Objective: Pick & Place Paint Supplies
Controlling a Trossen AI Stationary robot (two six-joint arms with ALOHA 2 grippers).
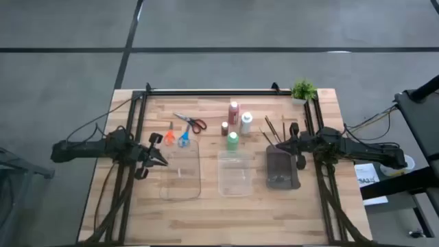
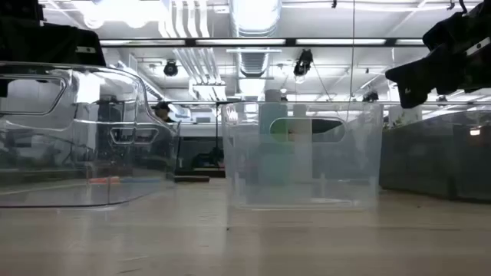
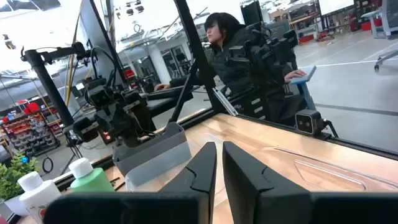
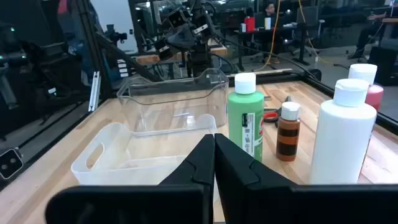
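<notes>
Four small paint bottles stand upright near the table's middle: red [image 1: 234, 111], white [image 1: 246, 122], brownish [image 1: 225, 128] and green [image 1: 232, 140]. Red [image 1: 194, 124], orange [image 1: 169, 136] and blue [image 1: 184, 138] scissors lie flat to their left. Thin dark brushes [image 1: 274, 130] lie to their right. My left gripper [image 1: 163, 160] [image 3: 219, 163] hovers shut at the left clear tray's left edge, just on the near side of the orange scissors. My right gripper [image 1: 281, 146] [image 4: 214, 152] hovers shut over the dark grey tray's far end, near the brushes. In the right wrist view the white bottle [image 4: 245, 121] stands closest.
Two clear trays [image 1: 182, 171] [image 1: 234, 173] and a dark grey tray [image 1: 282, 169] sit in a row on the near side of the supplies. A small potted plant [image 1: 303, 90] stands at the far right corner. Black frame rails [image 1: 206, 91] border the table. A person [image 3: 236, 50] sits beyond it.
</notes>
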